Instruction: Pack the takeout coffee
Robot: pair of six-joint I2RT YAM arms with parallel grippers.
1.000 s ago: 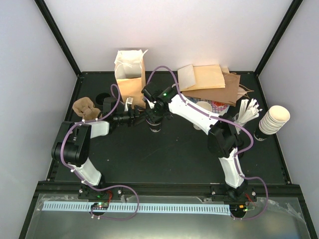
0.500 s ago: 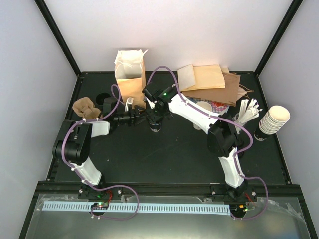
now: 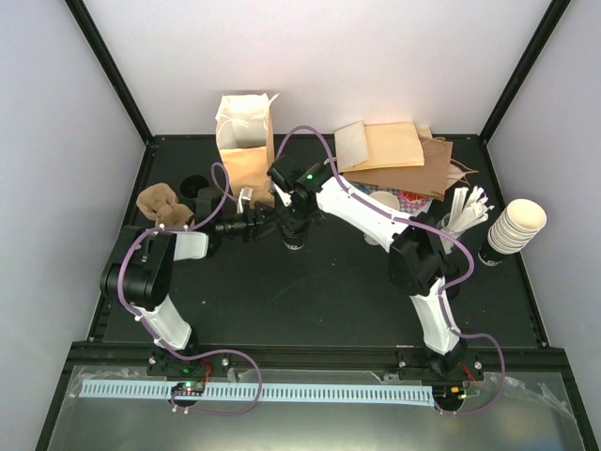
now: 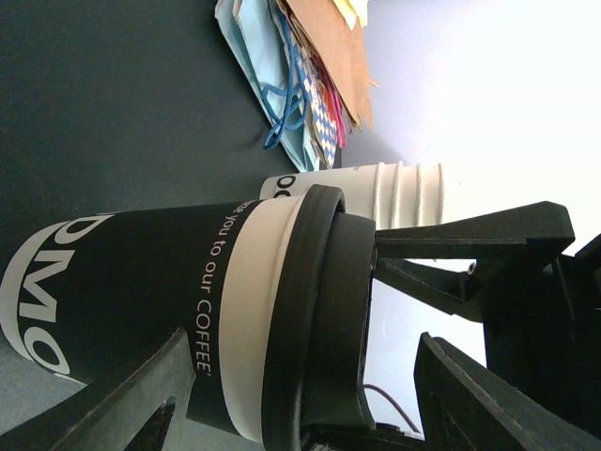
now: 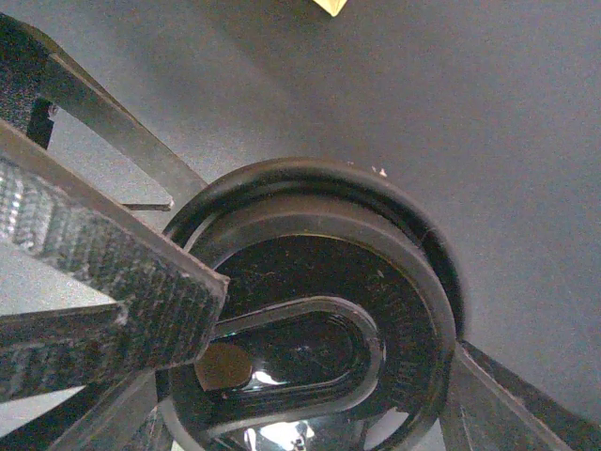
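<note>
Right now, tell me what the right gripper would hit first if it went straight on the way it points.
The black lid of the takeout coffee. The right gripper points straight down at it, fingers flanking its rim; whether they touch it is unclear.

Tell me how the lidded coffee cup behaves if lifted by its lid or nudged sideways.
The lid looks like a pressed-on plastic cap, so lifting by it alone may pop it off the coffee cup. The cup widens toward the top, so a high sideways nudge would probably tip it. Its paper wall likely dents under a hard squeeze.
</note>
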